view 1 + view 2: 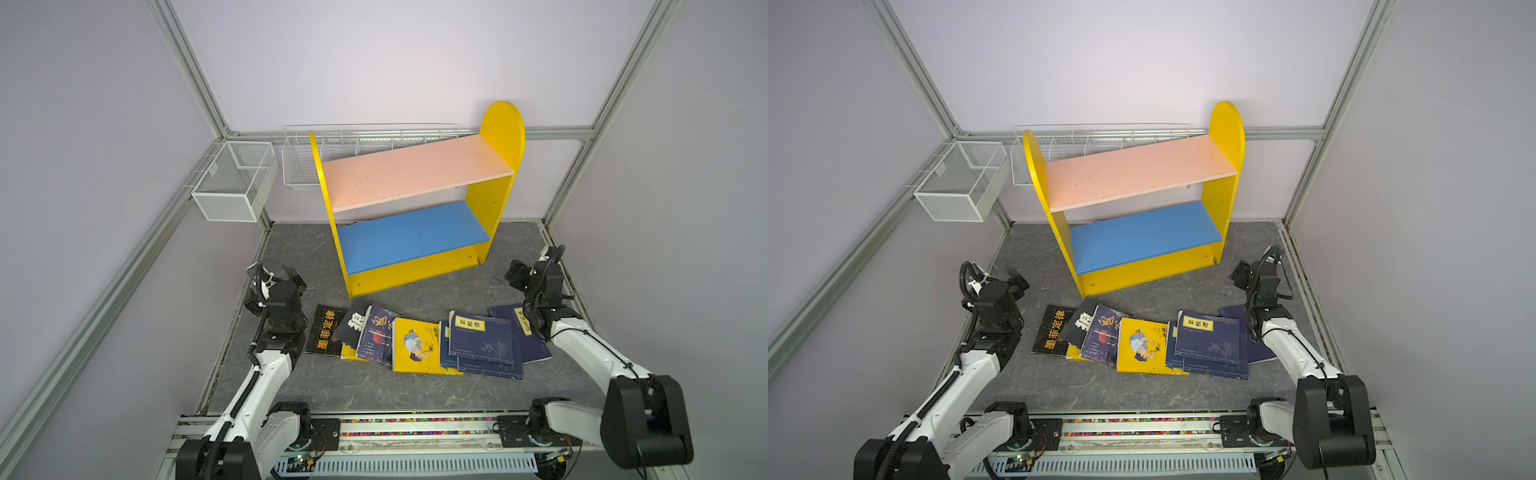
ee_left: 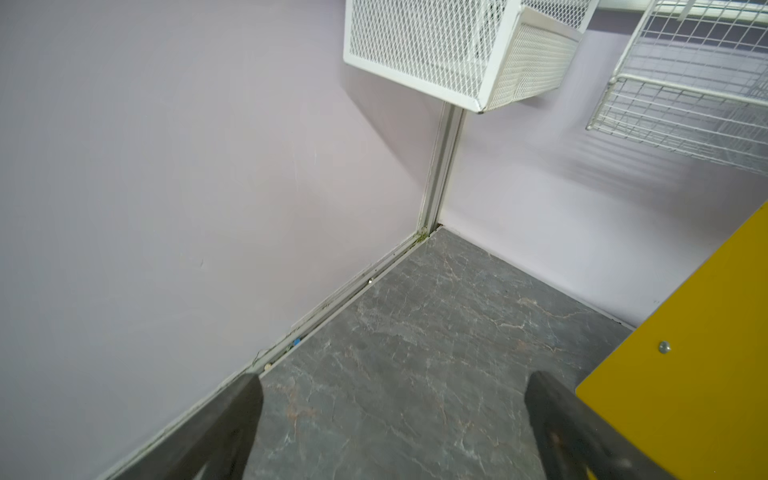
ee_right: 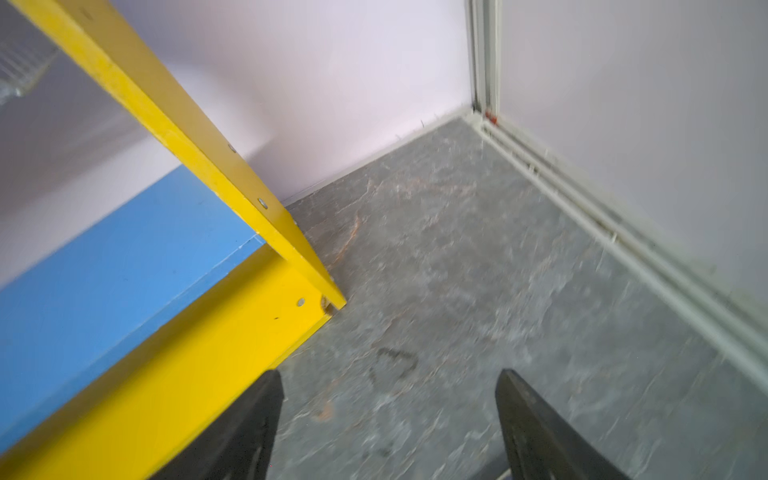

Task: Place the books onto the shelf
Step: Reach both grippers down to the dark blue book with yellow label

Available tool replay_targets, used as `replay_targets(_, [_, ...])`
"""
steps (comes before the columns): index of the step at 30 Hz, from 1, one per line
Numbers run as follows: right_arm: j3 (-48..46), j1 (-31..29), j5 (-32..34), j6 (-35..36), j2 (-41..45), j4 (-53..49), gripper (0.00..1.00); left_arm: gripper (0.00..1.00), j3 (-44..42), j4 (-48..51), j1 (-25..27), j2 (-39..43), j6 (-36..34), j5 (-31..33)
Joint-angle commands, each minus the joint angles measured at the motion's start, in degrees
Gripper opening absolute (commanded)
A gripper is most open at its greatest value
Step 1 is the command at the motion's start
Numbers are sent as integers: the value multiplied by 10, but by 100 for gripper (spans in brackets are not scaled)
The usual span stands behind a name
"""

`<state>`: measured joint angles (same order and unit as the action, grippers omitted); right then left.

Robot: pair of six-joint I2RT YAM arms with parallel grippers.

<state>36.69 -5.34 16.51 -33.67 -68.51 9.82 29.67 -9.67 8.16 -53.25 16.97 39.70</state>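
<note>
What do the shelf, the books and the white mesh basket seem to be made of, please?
The shelf: probably painted or laminated wood board, matte; screw heads, a chipped lower corner. The books: paper with glossy card covers; edges look bent and worn. The mesh basket: apparently white-coated metal; fine expanded mesh in a rigid frame.

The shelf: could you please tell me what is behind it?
A long white wire basket hangs behind the shelf; its pink board hides most of the basket's lower part.

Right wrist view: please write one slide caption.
Right gripper, fingers open, above the grey tabletop beside a corner of the shelf.
</note>
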Motion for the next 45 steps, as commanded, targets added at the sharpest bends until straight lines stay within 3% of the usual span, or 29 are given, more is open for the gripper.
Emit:
replay_targets(1, [-23,-31,-29,-260,54,-174,85,99,-4,172,64,58,108,58])
replay_targets(6, [-38,-55,-32,-384,155,-352,86,100,-9,300,230,117,225,116])
replay_targets(10, [-22,-55,-29,-379,212,-465,88,100,-10,338,403,103,323,170])
replay_targets(13, [-12,-56,-35,-346,225,-510,89,100,28,350,506,27,351,202])
replay_targets(18, [2,-55,-83,-257,204,-548,89,99,155,268,583,-132,216,86])
replay_targets(22, [4,-50,-123,-180,186,-559,90,100,253,194,587,-253,100,-129])
replay_targets(25, [-15,-47,-164,-143,181,-537,89,99,313,182,587,-336,72,-229])
replay_targets(29, [-23,-23,-214,-117,171,-509,89,100,391,237,584,-423,74,-236])
replay_targets(32, [-14,-13,-226,-88,133,-507,88,100,426,252,570,-469,77,-279])
replay_targets(45, [-8,-1,-313,-27,22,-427,83,99,431,234,496,-554,135,-420])
